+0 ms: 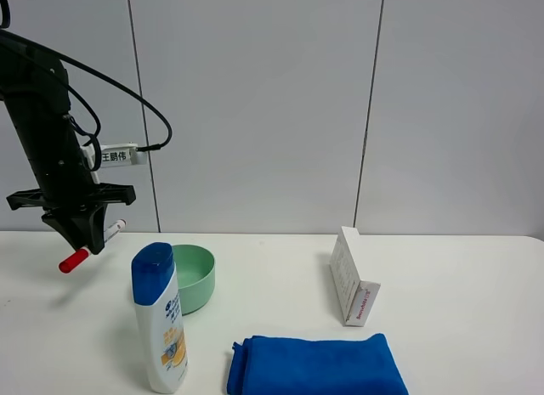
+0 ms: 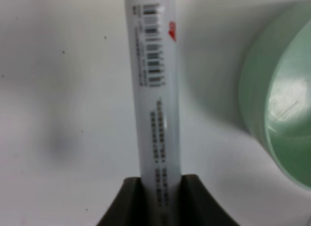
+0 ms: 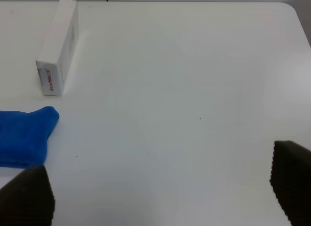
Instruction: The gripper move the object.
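My left gripper (image 1: pixel 85 234) is shut on the white marker pen (image 1: pixel 92 245) and holds it tilted in the air above the table's left side, red cap (image 1: pixel 73 260) lowest. In the left wrist view the pen's white barrel (image 2: pixel 154 90) with barcode and red print runs out from between the two dark fingers (image 2: pixel 127 201), with the green bowl (image 2: pixel 282 114) off to one side below. My right gripper is out of the exterior view; in the right wrist view its two dark fingertips (image 3: pixel 29 197) stand wide apart over bare table, holding nothing.
A green bowl (image 1: pixel 191 276) stands just right of the held pen. A white and blue shampoo bottle (image 1: pixel 159 318) stands upright in front of it. A blue cloth (image 1: pixel 314 365) lies at the front middle. A white carton box (image 1: pixel 350 276) with red print stands right of centre.
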`<state>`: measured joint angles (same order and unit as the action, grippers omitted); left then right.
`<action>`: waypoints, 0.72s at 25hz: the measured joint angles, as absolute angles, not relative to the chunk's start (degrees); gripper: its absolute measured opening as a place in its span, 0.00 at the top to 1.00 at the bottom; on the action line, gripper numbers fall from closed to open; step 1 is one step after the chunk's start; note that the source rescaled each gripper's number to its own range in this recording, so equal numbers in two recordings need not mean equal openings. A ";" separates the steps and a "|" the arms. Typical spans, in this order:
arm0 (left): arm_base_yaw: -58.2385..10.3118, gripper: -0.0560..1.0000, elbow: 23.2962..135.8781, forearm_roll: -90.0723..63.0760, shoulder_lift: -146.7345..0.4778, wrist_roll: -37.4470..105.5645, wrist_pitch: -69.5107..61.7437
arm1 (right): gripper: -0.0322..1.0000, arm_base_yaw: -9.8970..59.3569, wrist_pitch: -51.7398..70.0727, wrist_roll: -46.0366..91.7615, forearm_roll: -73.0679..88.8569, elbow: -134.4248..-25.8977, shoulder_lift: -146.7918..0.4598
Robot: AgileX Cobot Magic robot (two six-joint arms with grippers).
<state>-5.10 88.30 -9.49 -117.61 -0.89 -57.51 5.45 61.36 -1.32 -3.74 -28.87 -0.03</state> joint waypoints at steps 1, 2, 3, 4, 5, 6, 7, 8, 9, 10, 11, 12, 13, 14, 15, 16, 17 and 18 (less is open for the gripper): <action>-5.10 0.95 88.30 -9.61 -117.84 -1.07 -57.51 | 0.00 5.45 61.36 -1.32 -3.74 -28.87 -0.03; -5.10 0.95 88.25 -9.68 -118.16 -1.15 -57.51 | 0.00 5.45 61.36 -1.32 -3.74 -28.87 -0.03; -5.10 0.95 87.92 -9.72 -118.32 -1.32 -57.17 | 0.00 5.45 61.36 -1.32 -3.74 -28.87 -0.03; -5.10 0.95 87.50 -9.72 -118.65 -1.69 -56.98 | 0.00 5.45 61.36 -1.32 -3.74 -28.87 -0.03; -5.10 0.95 86.82 -9.84 -118.79 -2.00 -56.68 | 0.00 5.45 61.36 -1.32 -3.74 -28.87 -0.03; -5.10 0.95 86.11 -9.91 -118.90 -2.52 -56.02 | 0.00 5.45 61.36 -1.32 -3.74 -28.87 -0.03; -5.10 0.95 85.34 -10.06 -118.95 -2.86 -55.42 | 0.00 5.45 61.36 -1.32 -3.74 -28.87 -0.03; -5.10 0.95 84.74 -10.30 -118.95 -3.05 -54.88 | 0.00 5.45 61.36 -1.32 -3.74 -28.87 -0.03; -5.10 0.95 84.36 -10.46 -118.95 -3.16 -54.20 | 0.00 5.45 61.36 -1.32 -3.74 -28.87 -0.03; -5.10 0.95 84.08 -10.60 -118.95 -3.24 -53.64 | 0.00 5.45 61.36 -1.32 -3.74 -28.87 -0.03; -5.10 0.95 83.89 -10.79 -118.95 -3.29 -53.04 | 0.00 5.45 61.36 -1.32 -3.74 -28.87 -0.03; -5.10 0.95 83.84 -10.92 -118.95 -3.30 -52.74 | 0.00 5.45 61.36 -1.32 -3.74 -28.87 -0.03; -5.10 0.95 83.84 -11.12 -118.95 -3.43 -52.50 | 0.00 5.45 61.36 -1.32 -3.74 -28.87 -0.03; -5.10 0.95 83.84 -11.47 -118.95 -3.48 -52.28 | 0.00 5.45 61.36 -1.32 -3.74 -28.87 -0.03; -5.10 0.95 83.84 -12.00 -118.95 -3.60 -51.94 | 0.00 5.45 61.36 -1.32 -3.74 -28.87 -0.03; -5.10 0.95 83.84 -12.62 -118.95 -3.66 -51.61 | 0.00 5.45 61.36 -1.32 -3.74 -28.87 -0.03; -5.10 0.95 83.84 -13.04 -118.95 -3.66 -51.38 | 0.00 5.45 61.36 -1.32 -3.74 -28.87 -0.03; -5.10 0.95 83.84 -13.23 -118.95 -3.66 -51.14 | 0.00 5.45 61.36 -1.32 -3.74 -28.87 -0.03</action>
